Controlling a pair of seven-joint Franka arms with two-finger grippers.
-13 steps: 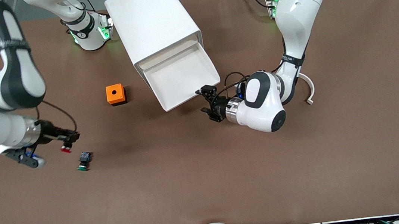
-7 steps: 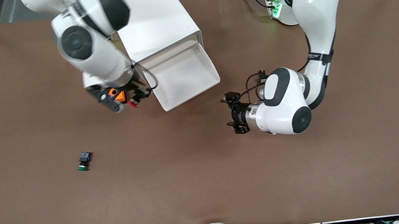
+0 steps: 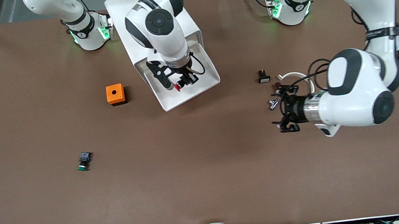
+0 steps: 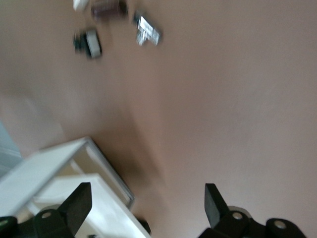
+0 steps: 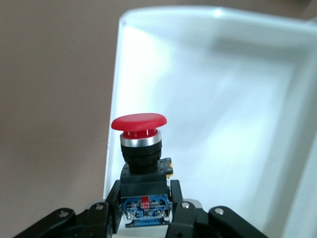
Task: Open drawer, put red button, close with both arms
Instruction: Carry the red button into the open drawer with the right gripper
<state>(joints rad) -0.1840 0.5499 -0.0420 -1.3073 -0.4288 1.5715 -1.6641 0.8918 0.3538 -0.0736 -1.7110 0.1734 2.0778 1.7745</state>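
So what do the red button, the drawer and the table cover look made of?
Red button: smooth matte plastic cap, a shiny metal-looking ring under it, black and blue plastic body; the right gripper holds it over the drawer. Drawer: glossy white plastic by its soft sheen. Table: matte brown sheet, no glare, possibly paper or felt.

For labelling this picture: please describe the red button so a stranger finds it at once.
Find the white cabinet with its open drawer. Over that drawer hangs the right claw, shut on the red button. Its cap is red; the same-shaped button lying alone on the table is green-capped.
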